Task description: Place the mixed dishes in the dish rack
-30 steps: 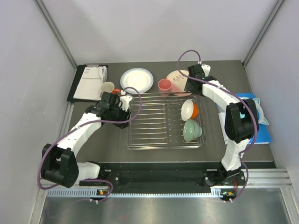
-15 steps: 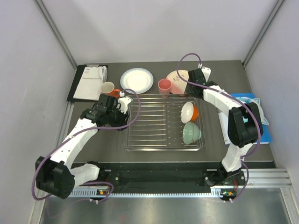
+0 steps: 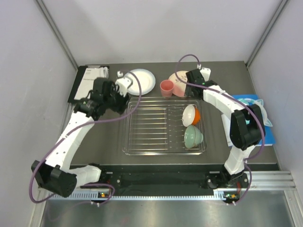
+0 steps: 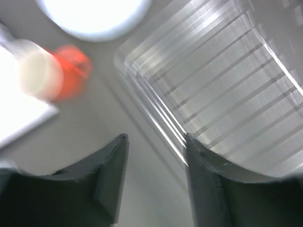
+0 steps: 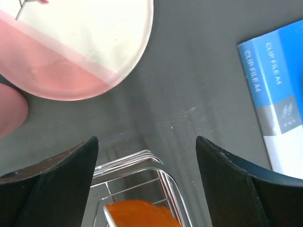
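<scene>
Grey tabletop; my left gripper and right gripper gape empty, seemingly between picks; next, probably the cream-and-orange mug, upper left.

A white booklet lies far left, a blue clip file right.

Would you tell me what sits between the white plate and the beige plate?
The pink cup, close against the beige plate, apart from the white plate; the top view shows it.
</scene>
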Controlling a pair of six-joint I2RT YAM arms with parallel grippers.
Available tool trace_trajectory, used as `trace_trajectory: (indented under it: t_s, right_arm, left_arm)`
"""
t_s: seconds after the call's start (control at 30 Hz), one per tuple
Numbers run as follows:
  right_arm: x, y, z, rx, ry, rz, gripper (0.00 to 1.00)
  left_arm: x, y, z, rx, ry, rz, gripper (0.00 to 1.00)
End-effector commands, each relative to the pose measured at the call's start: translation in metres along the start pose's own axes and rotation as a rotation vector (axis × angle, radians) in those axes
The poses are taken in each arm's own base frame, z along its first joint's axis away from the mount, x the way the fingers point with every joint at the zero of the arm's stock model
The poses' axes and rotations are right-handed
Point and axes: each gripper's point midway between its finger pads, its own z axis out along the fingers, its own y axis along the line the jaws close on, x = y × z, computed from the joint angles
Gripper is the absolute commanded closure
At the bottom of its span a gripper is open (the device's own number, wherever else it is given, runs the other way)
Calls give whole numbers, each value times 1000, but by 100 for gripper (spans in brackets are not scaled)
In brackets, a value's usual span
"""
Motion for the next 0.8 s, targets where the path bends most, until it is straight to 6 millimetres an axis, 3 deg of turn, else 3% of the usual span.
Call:
trace_trajectory:
  t_s: [0.0, 0.03, 0.07, 0.1, 0.13, 0.17, 0.2, 0.23, 0.27, 0.3, 0.33, 0.37, 0.4, 0.43, 0.47, 0.53, 0.57, 0.6, 0.63, 0.7, 0.77]
  right_arm:
    - [-58, -1, -32, 5, -92, 36, 16]
    - [-65, 8, -33, -20, -97, 43, 15]
    - [-87, 19, -42, -63, -138, 75, 15]
    - [-96, 26, -44, -89, -149, 85, 14]
    - [-98, 37, -40, -115, -141, 85, 14]
    - [-118, 48, -48, -157, -174, 113, 14]
    - [-117, 59, -40, -177, -159, 112, 14]
    - [-121, 71, -41, -228, -153, 117, 13]
    - [-138, 84, -46, -286, -188, 138, 13]
    - [-137, 96, -40, -322, -183, 134, 13]
    - [-137, 109, -41, -386, -175, 131, 13]
    - [-145, 123, -43, -449, -208, 138, 12]
    - [-146, 134, -40, -496, -215, 130, 12]
    - [-143, 146, -41, -561, -206, 115, 12]
    - [-151, 156, -44, -614, -240, 111, 12]
    - [-149, 174, -40, -683, -236, 94, 11]
    - [-151, 182, -41, -727, -234, 85, 11]
    - [-142, 190, -28, -735, -207, 76, 11]
    - [-150, 199, -35, -786, -212, 69, 11]
    - [-135, 214, -19, -824, -159, 48, 11]
    - [-138, 223, -18, -860, -155, 58, 11]
  left_arm:
    - [-77, 60, 7, -237, -176, 41, 33]
    - [-75, 73, 27, -256, -144, 13, 30]
    - [-89, 84, 29, -277, -171, -16, 27]
    - [-95, 93, 37, -289, -176, -37, 22]
    - [-87, 108, 63, -292, -123, -71, 20]
    - [-107, 120, 64, -307, -156, -100, 20]
    - [-108, 133, 72, -311, -144, -128, 20]
    - [-93, 141, 103, -291, -75, -159, 20]
    - [-115, 156, 100, -310, -119, -188, 21]
    - [-116, 163, 110, -277, -125, -212, 21]
    - [-106, 171, 134, -266, -87, -240, 21]
    - [-121, 182, 135, -272, -128, -265, 21]
    - [-120, 192, 142, -258, -134, -286, 22]
    - [-112, 197, 161, -249, -117, -302, 23]
    - [-123, 205, 163, -254, -155, -305, 23]
    - [-115, 213, 183, -230, -150, -314, 23]
    - [-124, 217, 185, -230, -179, -307, 23]
    - [-124, 220, 190, -228, -185, -307, 23]
    - [-122, 222, 201, -214, -186, -309, 24]
    - [-116, 229, 217, -208, -189, -316, 24]
    - [-115, 232, 225, -193, -202, -327, 24]
